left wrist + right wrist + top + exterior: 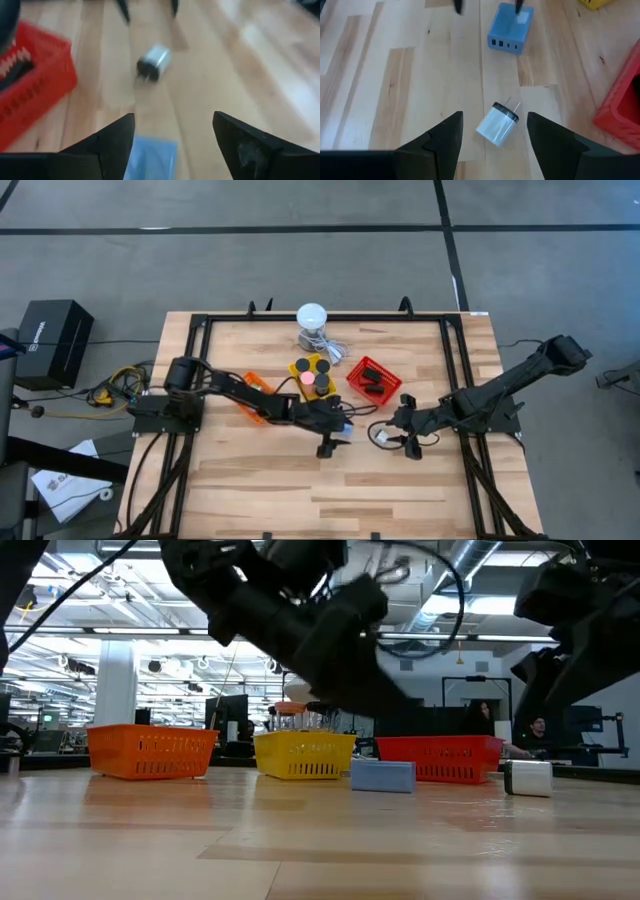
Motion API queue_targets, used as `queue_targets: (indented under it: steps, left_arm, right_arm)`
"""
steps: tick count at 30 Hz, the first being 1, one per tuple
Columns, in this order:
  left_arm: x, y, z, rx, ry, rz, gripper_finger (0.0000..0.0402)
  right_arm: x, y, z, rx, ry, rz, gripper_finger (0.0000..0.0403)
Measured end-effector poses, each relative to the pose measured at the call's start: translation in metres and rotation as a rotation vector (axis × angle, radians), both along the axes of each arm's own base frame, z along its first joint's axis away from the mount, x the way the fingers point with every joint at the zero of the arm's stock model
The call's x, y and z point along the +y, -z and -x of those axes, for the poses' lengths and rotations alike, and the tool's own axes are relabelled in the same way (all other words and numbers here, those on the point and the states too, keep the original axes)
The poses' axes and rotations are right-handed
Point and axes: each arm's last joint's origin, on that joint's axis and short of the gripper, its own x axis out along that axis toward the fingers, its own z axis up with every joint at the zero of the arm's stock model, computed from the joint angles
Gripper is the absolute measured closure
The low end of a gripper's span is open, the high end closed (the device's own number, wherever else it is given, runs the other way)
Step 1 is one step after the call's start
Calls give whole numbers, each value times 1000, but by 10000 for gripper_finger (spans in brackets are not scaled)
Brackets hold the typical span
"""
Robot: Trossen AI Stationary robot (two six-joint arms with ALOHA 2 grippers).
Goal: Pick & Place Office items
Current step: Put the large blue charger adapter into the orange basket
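Note:
A light-blue block (510,29) with ports on one face lies flat on the table, and another view shows it as the block (150,157) low between the spread fingers of my left gripper (172,120), which touch nothing. A small silver-white plug (497,125) lies on its side a little ahead of my right gripper (495,117), which is open above it. In the high view my left gripper (338,435) and right gripper (400,440) face each other at mid-table. In the low view the block (382,776) and the plug (527,778) rest on the wood.
Behind the grippers stand an orange basket (255,395), a yellow basket (296,367) holding black discs and a pink disc (307,378), and a red basket (392,383) with black bars. A white round-topped device (312,315) with a grey cable sits at the far edge. Bare wood lies toward the near edge.

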Motion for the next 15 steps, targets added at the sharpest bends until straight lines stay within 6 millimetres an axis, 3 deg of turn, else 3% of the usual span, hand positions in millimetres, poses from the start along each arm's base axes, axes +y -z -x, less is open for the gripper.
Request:
queue_targets:
  steps: [6, 15]
  left_arm:
    - [8, 10, 6, 122, -33, -35, 148]
    - [19, 10, 5, 126, -70, -45, 119]
  right_arm:
    - [0, -1, 0, -8, 0, -4, 190]
    - [0, -1, 0, -6, 16, -21, 191]
